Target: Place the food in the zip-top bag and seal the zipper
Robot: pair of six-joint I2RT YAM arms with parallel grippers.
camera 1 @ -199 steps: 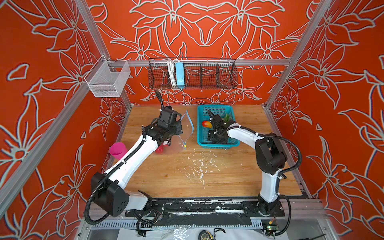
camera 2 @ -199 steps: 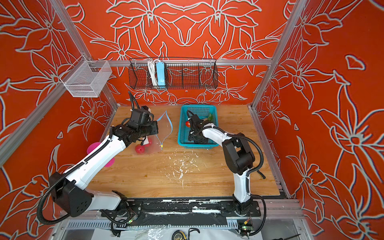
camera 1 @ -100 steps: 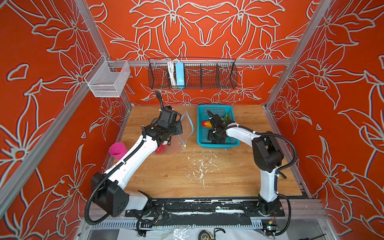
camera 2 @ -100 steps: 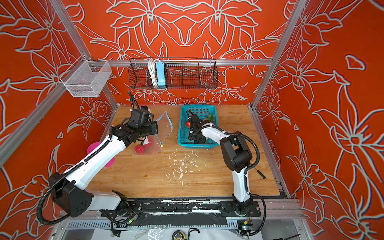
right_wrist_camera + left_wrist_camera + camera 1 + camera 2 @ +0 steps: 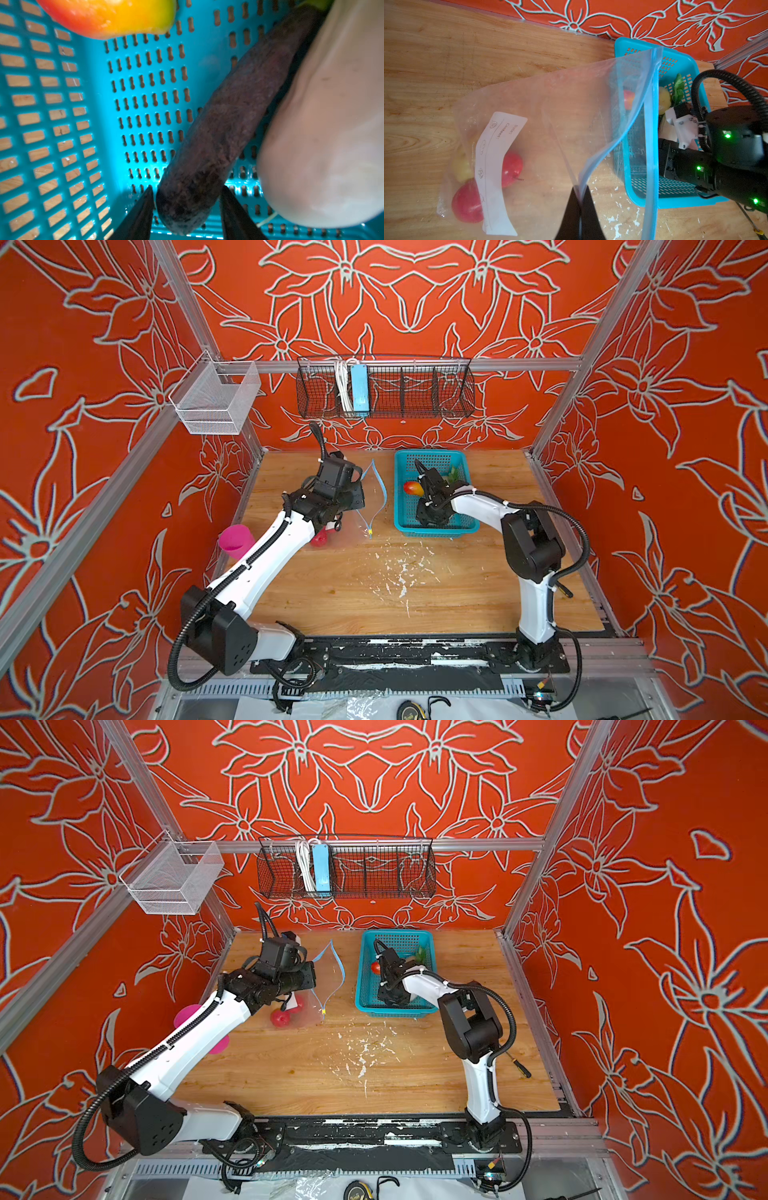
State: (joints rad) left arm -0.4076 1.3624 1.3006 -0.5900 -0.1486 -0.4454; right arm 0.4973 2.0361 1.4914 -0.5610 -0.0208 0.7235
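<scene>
At the left edge of the wooden table (image 5: pixel 478 572) stands a pink cup (image 5: pixel 235 540). Next comes the left gripper (image 5: pixel 579 188), its fingers pressed together on one lip of the zip-top bag (image 5: pixel 550 104) and lifting that lip off the wood. The bag lies between the left arm and the basket, closed bottom toward the left and gaping mouth toward the right. Inside, at the bottom end, sit two red apples (image 5: pixel 511 169) and a yellowish piece (image 5: pixel 462 168), partly behind the white label (image 5: pixel 496 166). The zipper (image 5: pixel 384 493) runs from the back of the table toward the front in both top views, its two strips bowed apart, with the yellowish slider (image 5: pixel 369 533) at the near end.

Right of the bag stands the teal basket (image 5: pixel 432 456). In it lie the red-yellow fruit (image 5: pixel 412 488), the dark eggplant (image 5: pixel 228 124) and the white radish (image 5: pixel 322 135). The eggplant lies flat on the basket floor close alongside the radish, blunt end toward the right gripper (image 5: pixel 188 187), long axis running away from it. The gripper's fingers (image 5: pixel 143 212) stand apart on either side of that end, close against it; whether they already squeeze it cannot be told.
</scene>
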